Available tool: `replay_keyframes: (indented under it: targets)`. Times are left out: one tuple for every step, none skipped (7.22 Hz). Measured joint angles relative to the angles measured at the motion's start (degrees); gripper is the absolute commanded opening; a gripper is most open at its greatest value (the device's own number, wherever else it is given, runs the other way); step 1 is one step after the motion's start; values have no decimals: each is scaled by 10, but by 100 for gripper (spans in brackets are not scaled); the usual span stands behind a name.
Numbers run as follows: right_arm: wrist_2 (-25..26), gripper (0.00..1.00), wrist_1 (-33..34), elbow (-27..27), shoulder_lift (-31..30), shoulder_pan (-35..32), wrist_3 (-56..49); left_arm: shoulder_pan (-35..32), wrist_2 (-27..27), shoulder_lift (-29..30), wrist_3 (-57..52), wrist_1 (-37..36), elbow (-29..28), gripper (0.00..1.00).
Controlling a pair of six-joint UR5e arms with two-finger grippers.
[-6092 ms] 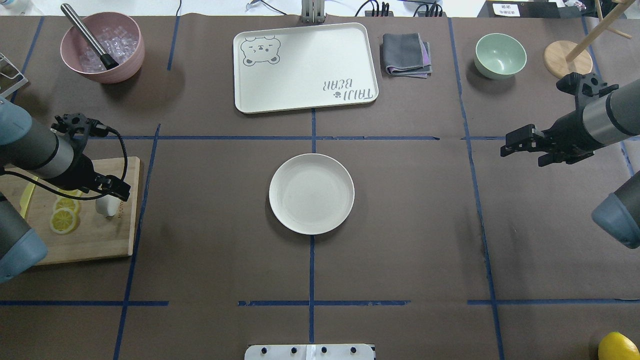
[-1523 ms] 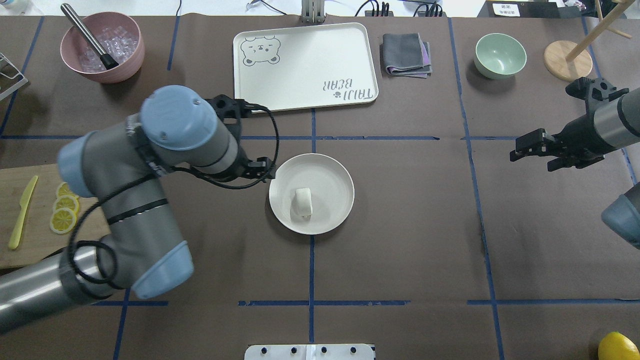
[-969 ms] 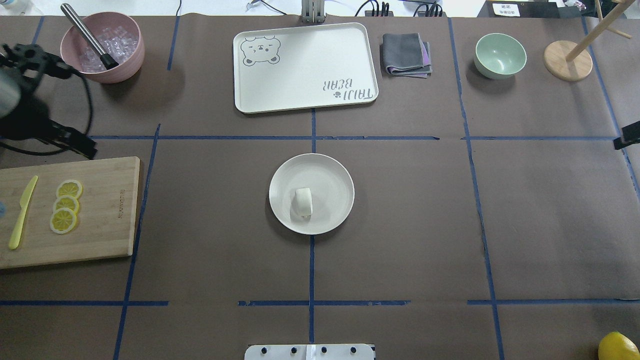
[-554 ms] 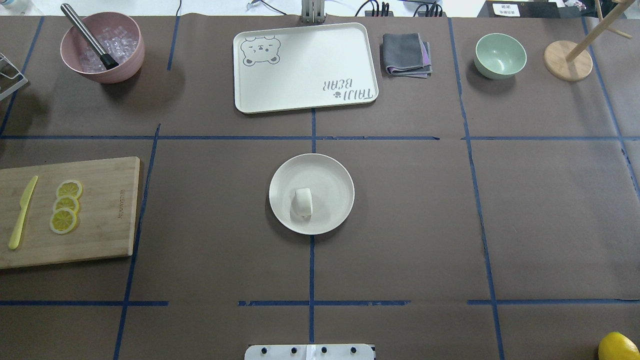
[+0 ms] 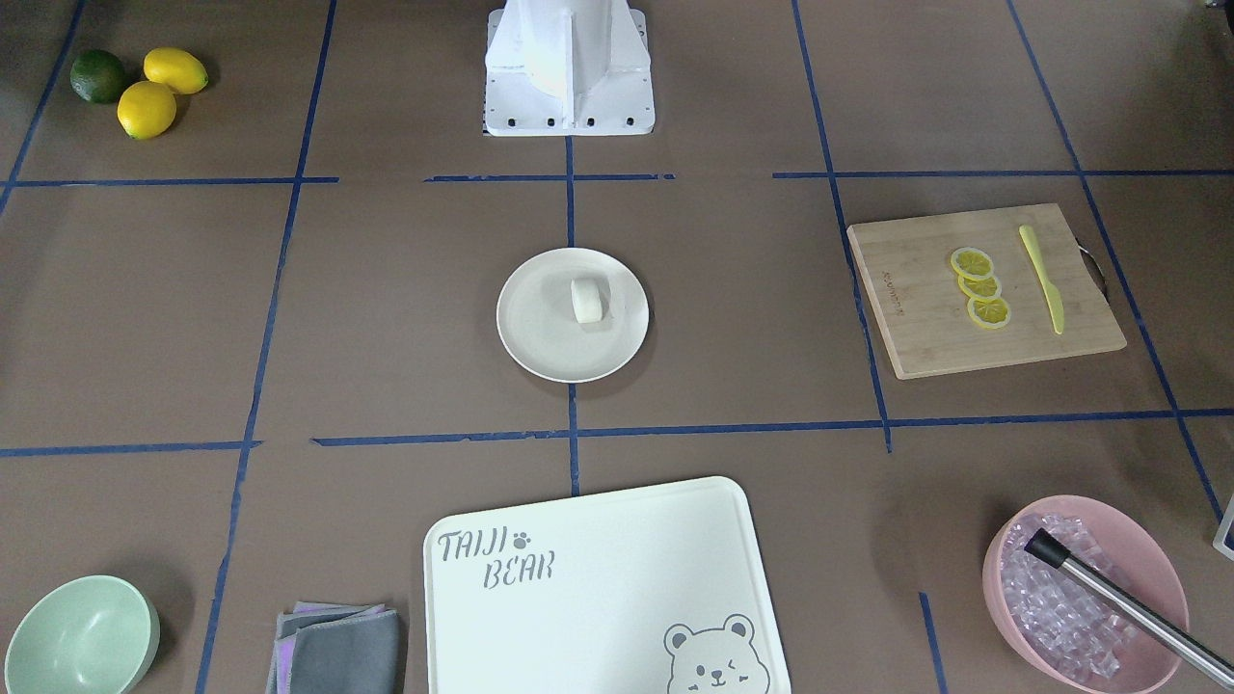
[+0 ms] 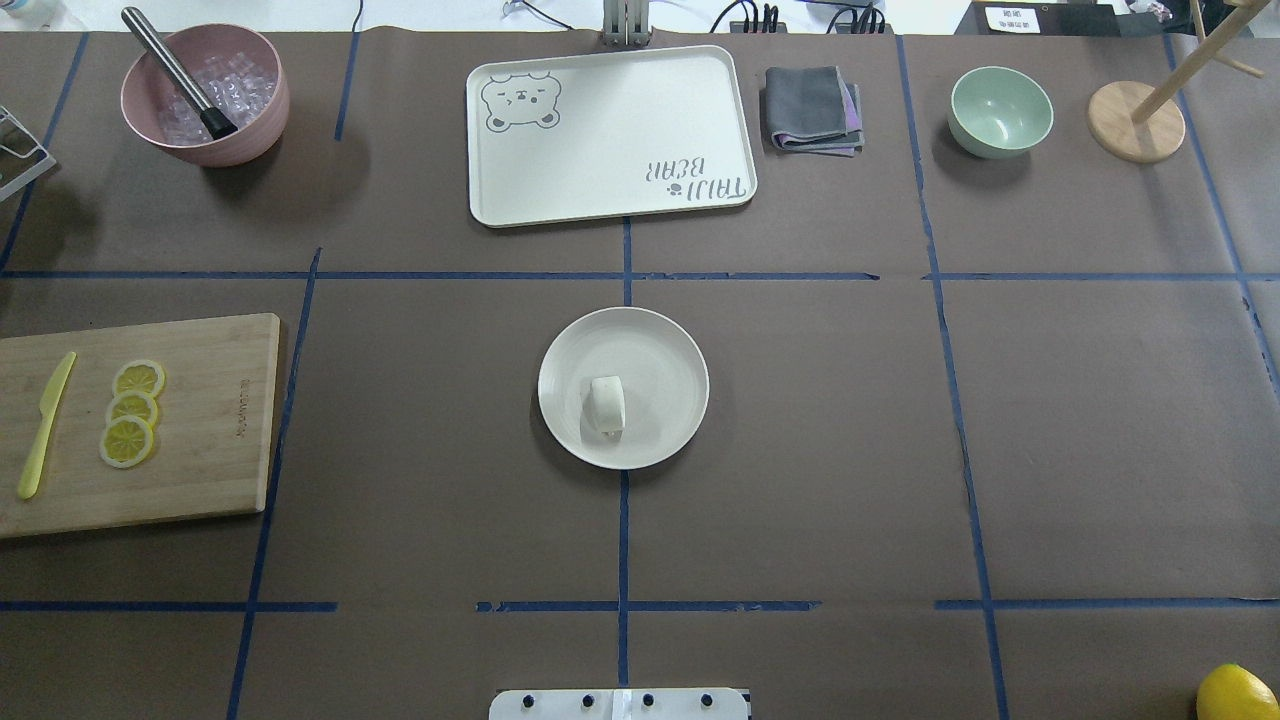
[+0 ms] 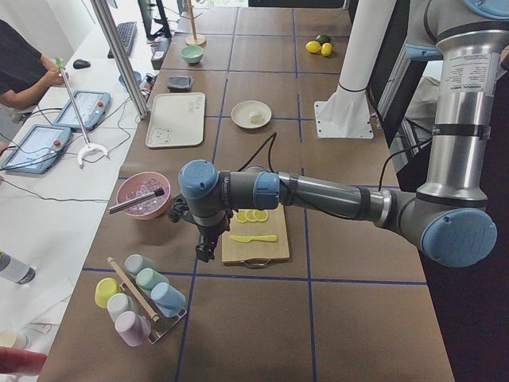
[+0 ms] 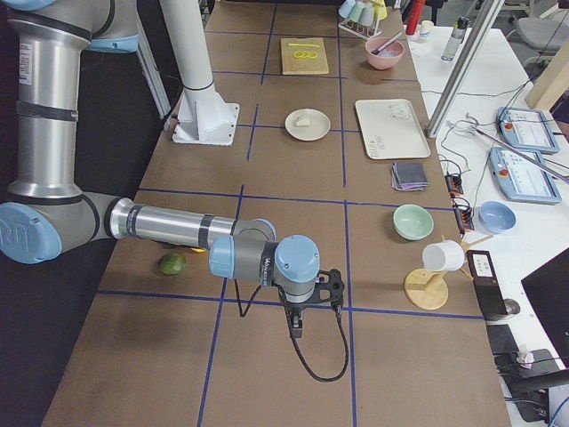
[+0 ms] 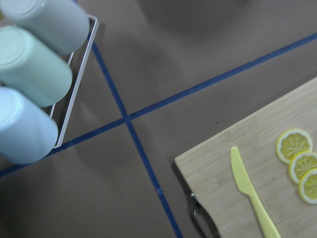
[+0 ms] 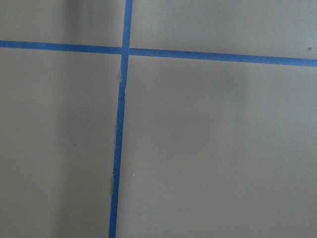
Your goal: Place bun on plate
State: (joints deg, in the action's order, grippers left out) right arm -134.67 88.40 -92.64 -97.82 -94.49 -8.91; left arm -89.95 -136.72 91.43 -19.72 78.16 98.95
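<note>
I am reading the bun [image 6: 607, 404] as lying on the plate [image 6: 680, 345], a little toward the robot and its left from the plate's middle, with nothing holding it. Its long axis is running toward and away from the robot's base.

The left gripper [image 7: 203, 253] is hanging at the table's left end, just off the outer edge of the cutting board [image 7: 266, 251] and near the rack of cups [image 7: 151, 298]. From there the bun is lying well off to the robot's right. The right gripper [image 8: 298, 334] is hanging over bare paper at the opposite end, past the lime [image 8: 172, 263], so the bun is lying well off to its left.

Both grippers are showing only in the 2 side views, and neither wrist camera is catching its fingers, but both are open. Neither arm is looking clearly nearer. I am judging the placing done, with no further reach toward the bun needed.
</note>
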Motion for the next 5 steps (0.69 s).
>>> replay_keyframes:
  targets:
    - [0,100,0,4,2,6,2,-1,-2,-8,29,-9,12,100]
    - [-2,100,0,3,6,15,3,-1,-3,-22,48,-2,20,100]
    - [-5,100,2,0,12,20,4,-1,-5,-30,58,11,23,100]
    - [-6,100,3,-2,19,24,4,-1,-8,-36,63,19,26,100]
    - [-7,100,2,-2,23,30,4,-1,-11,-48,64,29,31,100]
